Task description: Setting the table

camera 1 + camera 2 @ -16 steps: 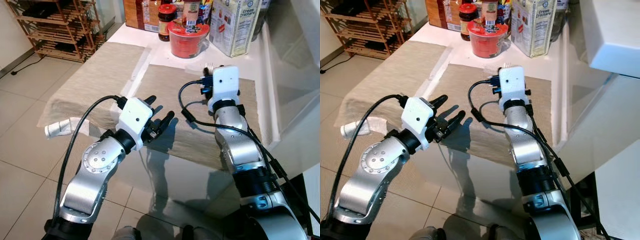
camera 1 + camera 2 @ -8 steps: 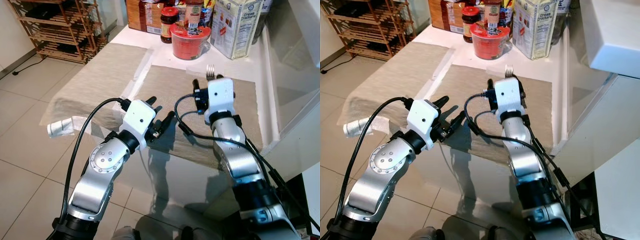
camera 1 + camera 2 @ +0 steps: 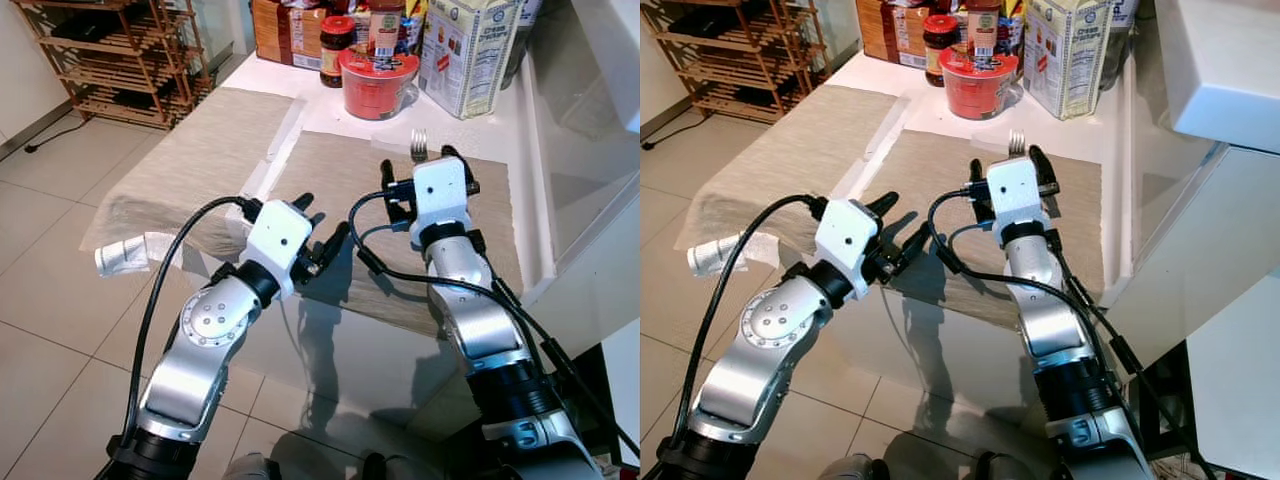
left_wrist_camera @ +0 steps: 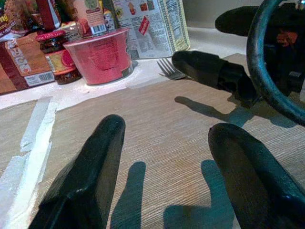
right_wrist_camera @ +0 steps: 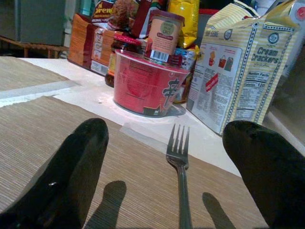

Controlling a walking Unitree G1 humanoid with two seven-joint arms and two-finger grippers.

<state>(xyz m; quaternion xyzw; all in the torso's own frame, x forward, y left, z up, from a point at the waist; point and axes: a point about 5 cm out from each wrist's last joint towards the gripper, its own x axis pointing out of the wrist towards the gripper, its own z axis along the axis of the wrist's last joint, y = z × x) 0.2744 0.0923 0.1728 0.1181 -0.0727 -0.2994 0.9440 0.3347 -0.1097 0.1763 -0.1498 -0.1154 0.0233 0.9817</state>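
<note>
A silver fork [image 5: 180, 160] lies flat on the beige woven placemat [image 3: 330, 170], its tines [image 3: 419, 142] pointing toward the far edge. My right gripper [image 3: 416, 160] hovers low over the fork's handle, open, with one black finger on each side and neither touching it. My left gripper [image 3: 322, 216] is open too, holding nothing, over the near left part of the same placemat. A second placemat [image 3: 200, 150] lies to the left, joined by a white strip.
Behind the mat stand a red noodle cup [image 3: 378, 80], a cream cracker box [image 3: 470, 50], jars and snack packets. A white ledge [image 3: 610, 40] juts out on the right. A wooden rack [image 3: 110, 50] is on the tiled floor at left, and a white roll is at the left edge of the table.
My right gripper's fingers have spread apart and now show on both sides of the fork, which rests on the mat. The left arm has barely moved.
</note>
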